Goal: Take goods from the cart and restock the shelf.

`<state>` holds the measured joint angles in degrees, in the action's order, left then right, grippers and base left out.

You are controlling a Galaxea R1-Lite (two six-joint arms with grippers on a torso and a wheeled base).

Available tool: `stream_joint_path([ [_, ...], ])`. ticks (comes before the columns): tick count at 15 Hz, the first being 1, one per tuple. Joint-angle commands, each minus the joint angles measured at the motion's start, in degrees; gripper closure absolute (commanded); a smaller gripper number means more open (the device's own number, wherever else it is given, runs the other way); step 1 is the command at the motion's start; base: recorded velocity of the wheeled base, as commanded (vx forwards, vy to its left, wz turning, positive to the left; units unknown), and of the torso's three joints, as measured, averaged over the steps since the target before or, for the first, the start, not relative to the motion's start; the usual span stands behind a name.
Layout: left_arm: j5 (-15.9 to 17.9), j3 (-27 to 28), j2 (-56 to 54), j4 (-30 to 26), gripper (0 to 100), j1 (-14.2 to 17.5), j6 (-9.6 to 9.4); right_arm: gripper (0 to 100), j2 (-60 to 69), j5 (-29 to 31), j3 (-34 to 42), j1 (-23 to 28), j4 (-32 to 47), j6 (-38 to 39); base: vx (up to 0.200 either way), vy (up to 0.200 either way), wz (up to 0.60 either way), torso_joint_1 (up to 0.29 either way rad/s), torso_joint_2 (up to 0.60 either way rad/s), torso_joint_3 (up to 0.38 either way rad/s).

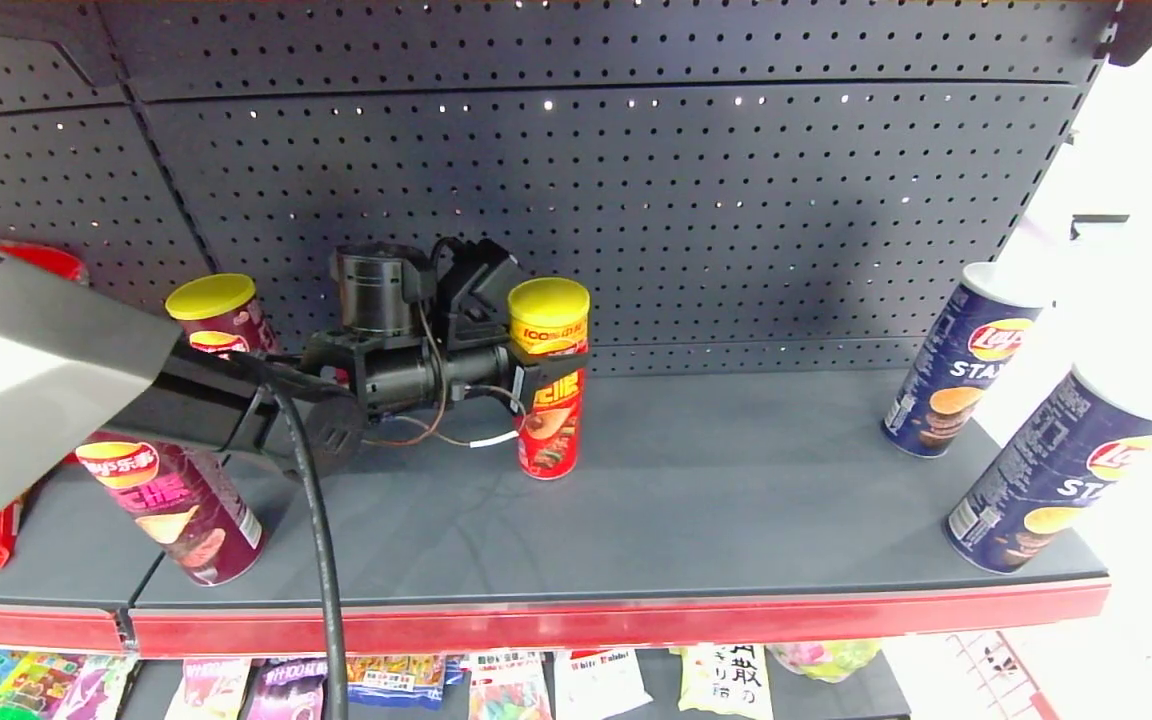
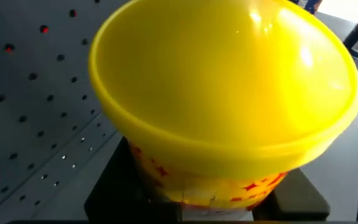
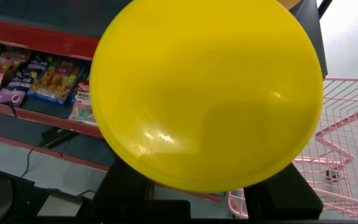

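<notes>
A red chip can [image 1: 548, 400] with a yellow lid stands upright on the grey shelf [image 1: 716, 500], near the pegboard back wall. My left gripper [image 1: 548, 377] comes in from the left and is shut on this can around its upper half. In the left wrist view the can's yellow lid [image 2: 229, 93] sits between the dark fingers [image 2: 114, 193]. My right gripper [image 3: 204, 202] is shut on another can, whose yellow lid [image 3: 207, 93] faces the camera, and it hangs beside the pink wire cart [image 3: 347, 155].
Two dark red cans [image 1: 224, 315] [image 1: 181, 500] stand at the shelf's left, behind and in front of my left arm. Two blue cans [image 1: 956, 360] [image 1: 1056, 470] stand at the right end. Snack bags [image 1: 506, 685] fill the lower shelf. The shelf's middle has free room.
</notes>
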<state>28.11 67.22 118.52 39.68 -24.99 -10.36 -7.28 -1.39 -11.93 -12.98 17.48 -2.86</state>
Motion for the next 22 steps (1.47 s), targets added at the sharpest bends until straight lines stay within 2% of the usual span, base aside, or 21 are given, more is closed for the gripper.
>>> stream_joint_path([
  [1,0.19,-1.65,-3.29,0.05,100,0.03,0.34,100,-0.11,-0.02,-0.02,-0.02,0.01,-0.04,0.0,0.0,0.0,0.0,0.0,0.0],
  [2,0.37,-3.76,-6.28,0.13,100,-0.32,2.19,100,-0.19,-0.02,-0.02,-0.02,0.01,-0.04,0.0,0.0,0.0,0.0,0.0,0.0],
  [3,0.37,-5.43,-8.83,0.22,100,-1.73,5.26,100,-0.19,-0.02,-0.02,-0.02,0.01,-0.04,0.0,0.0,0.0,0.0,0.0,0.0],
  [5,0.45,-9.04,-12.52,0.31,100,-3.13,8.69,100,-0.19,-0.02,-0.02,-0.02,0.01,-0.04,0.0,0.0,0.0,0.0,0.0,0.0],
  [6,0.98,-12.29,-14.45,0.66,100,-3.57,8.69,100,-0.19,-0.02,-0.19,-0.02,0.01,-0.04,0.0,0.0,0.0,0.0,0.0,0.0],
  [10,1.07,-17.38,-16.92,0.84,100,-5.42,8.43,100,-0.11,-0.02,-0.46,-0.02,0.01,-0.04,0.0,0.0,0.0,0.0,0.0,0.0],
  [12,1.07,-20.02,-16.65,2.68,100,-5.42,6.06,100,-0.11,-0.02,-0.46,-0.02,0.01,-0.04,0.0,0.0,0.0,0.0,0.0,0.0],
  [13,0.98,-21.08,-16.04,4.18,100,-5.51,5.62,100,-0.11,-0.02,-0.55,-0.02,0.01,-0.04,0.0,0.0,0.0,0.0,0.0,0.0],
  [15,0.37,-21.78,-14.98,6.2,100,-5.6,5.53,100,-0.02,-0.02,-0.46,-0.02,0.01,-0.04,0.0,0.0,0.0,0.0,0.0,0.0],
  [18,-0.16,-21.96,-14.45,6.37,100,-7.18,5.79,100,-0.11,-0.1,-0.37,-0.02,0.01,-0.04,0.0,0.0,0.0,0.0,0.0,0.0],
  [22,-0.07,-21.96,-12.35,7.87,100,-7.53,5.7,100,-0.19,-0.02,-0.46,-0.02,0.01,-0.04,0.0,0.0,0.0,0.0,0.0,0.0],
])
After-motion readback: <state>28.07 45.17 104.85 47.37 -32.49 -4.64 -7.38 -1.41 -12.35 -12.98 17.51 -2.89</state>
